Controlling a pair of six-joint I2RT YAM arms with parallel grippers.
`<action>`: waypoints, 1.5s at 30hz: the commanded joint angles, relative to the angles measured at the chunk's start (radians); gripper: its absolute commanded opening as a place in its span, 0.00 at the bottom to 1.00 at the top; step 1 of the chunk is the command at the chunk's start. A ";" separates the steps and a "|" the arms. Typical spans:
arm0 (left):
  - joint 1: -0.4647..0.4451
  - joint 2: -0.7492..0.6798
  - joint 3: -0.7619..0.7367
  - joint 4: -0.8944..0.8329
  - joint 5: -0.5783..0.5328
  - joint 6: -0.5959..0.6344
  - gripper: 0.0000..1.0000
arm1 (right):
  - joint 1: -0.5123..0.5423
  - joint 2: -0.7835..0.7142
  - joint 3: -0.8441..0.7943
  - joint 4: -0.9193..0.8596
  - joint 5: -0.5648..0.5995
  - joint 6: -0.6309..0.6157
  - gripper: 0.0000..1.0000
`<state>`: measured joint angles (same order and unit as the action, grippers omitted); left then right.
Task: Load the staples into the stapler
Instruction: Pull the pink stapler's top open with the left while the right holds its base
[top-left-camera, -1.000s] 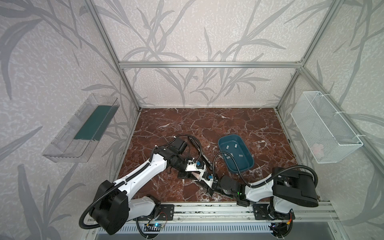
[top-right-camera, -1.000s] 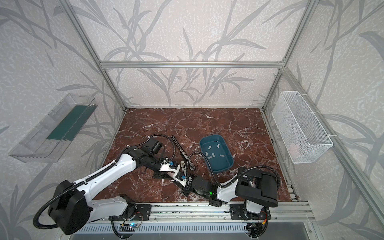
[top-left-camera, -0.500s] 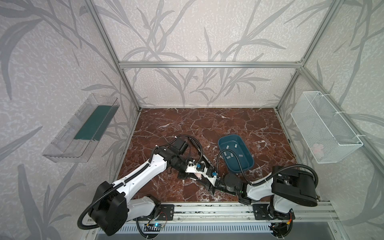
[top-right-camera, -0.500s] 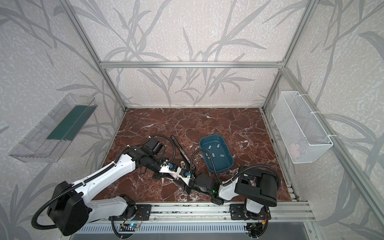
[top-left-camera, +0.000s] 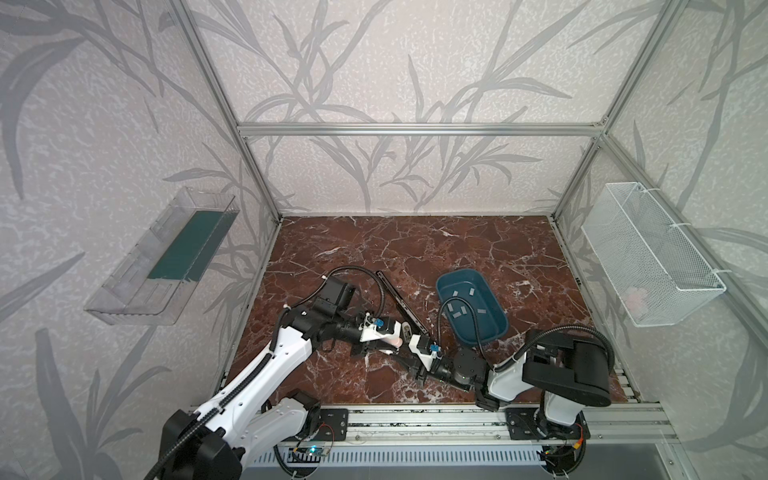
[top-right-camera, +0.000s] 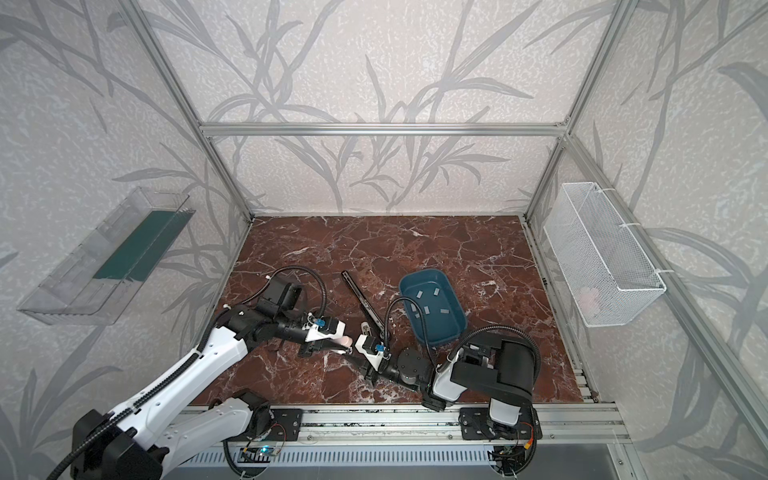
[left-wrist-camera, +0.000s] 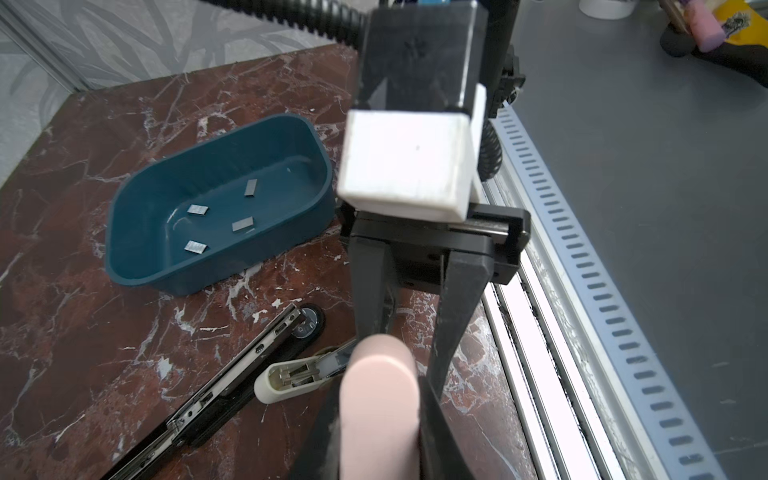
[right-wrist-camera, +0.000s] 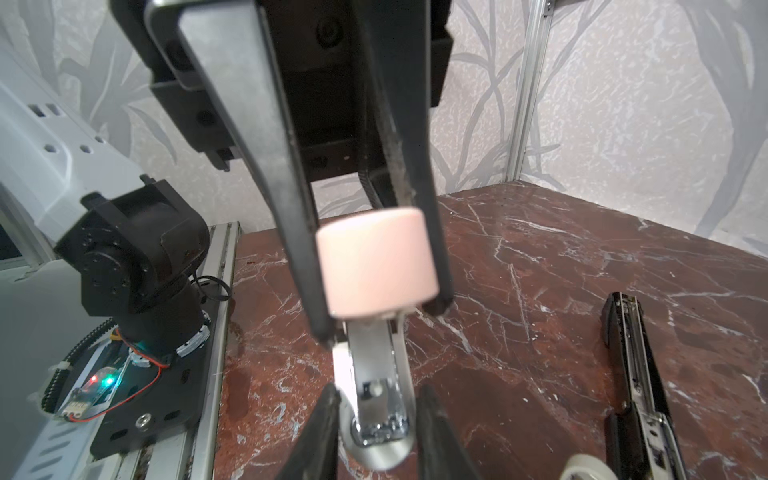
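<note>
A small stapler hangs open above the table between my two grippers. The left gripper (left-wrist-camera: 378, 415) is shut on its pink top (left-wrist-camera: 378, 399), seen too as the pink top (right-wrist-camera: 374, 270). The right gripper (right-wrist-camera: 379, 397) is shut on its white base with the metal channel (right-wrist-camera: 376, 399). In both top views the left gripper (top-left-camera: 390, 340) and right gripper (top-left-camera: 410, 353) meet tip to tip near the front middle. Several staples (left-wrist-camera: 197, 210), small grey strips, lie in the blue tray (left-wrist-camera: 216, 270); the staples (top-left-camera: 457, 309) sit behind the right arm.
A long black stapler (top-left-camera: 395, 299) lies open on the marble, with a second small white stapler (left-wrist-camera: 282, 380) beside its near end. A wire basket (top-left-camera: 648, 257) hangs on the right wall, a clear bin (top-left-camera: 166, 257) on the left. The metal front rail (top-left-camera: 415, 419) runs close in front of both grippers.
The left gripper has closed onto the pink top of the small stapler. Both grippers have shifted slightly with it; the right grip is unchanged.
</note>
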<state>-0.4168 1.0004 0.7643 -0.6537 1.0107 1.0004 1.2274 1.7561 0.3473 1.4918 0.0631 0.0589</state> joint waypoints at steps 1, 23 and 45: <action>0.022 -0.049 0.001 0.188 0.164 -0.108 0.00 | -0.006 0.033 0.004 -0.090 0.043 0.013 0.25; 0.010 -0.074 -0.057 0.320 0.210 -0.172 0.00 | 0.010 -0.202 -0.095 -0.107 0.102 -0.140 0.92; -0.006 -0.062 -0.048 0.293 0.228 -0.161 0.00 | 0.014 -0.339 0.172 -0.546 0.024 -0.254 0.64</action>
<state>-0.4191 0.9447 0.7185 -0.3370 1.2030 0.8268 1.2377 1.4437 0.5205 0.9360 0.1173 -0.1921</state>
